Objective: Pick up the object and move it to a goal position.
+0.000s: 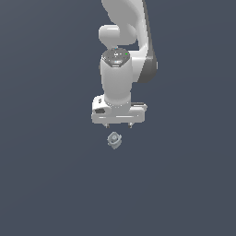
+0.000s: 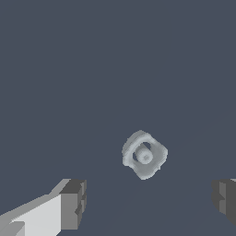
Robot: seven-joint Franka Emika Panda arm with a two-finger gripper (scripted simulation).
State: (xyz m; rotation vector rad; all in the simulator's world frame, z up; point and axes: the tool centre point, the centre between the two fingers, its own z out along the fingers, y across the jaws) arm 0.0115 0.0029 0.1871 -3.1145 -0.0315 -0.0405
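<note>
The object (image 1: 114,140) is a tiny pale grey-blue chunky piece with a ring-like face, lying on the dark surface just below my white gripper (image 1: 118,124) in the exterior view. In the wrist view the object (image 2: 144,155) lies beyond the gap between my two fingers (image 2: 73,203), apart from both. The gripper (image 2: 150,200) is open and empty, its fingers spread wide. The fingertips show only as small nubs under the hand in the exterior view.
The white arm (image 1: 122,55) rises behind the gripper toward the top of the exterior view. A plain dark grey-blue surface (image 1: 46,184) fills all the rest; no other objects or edges show.
</note>
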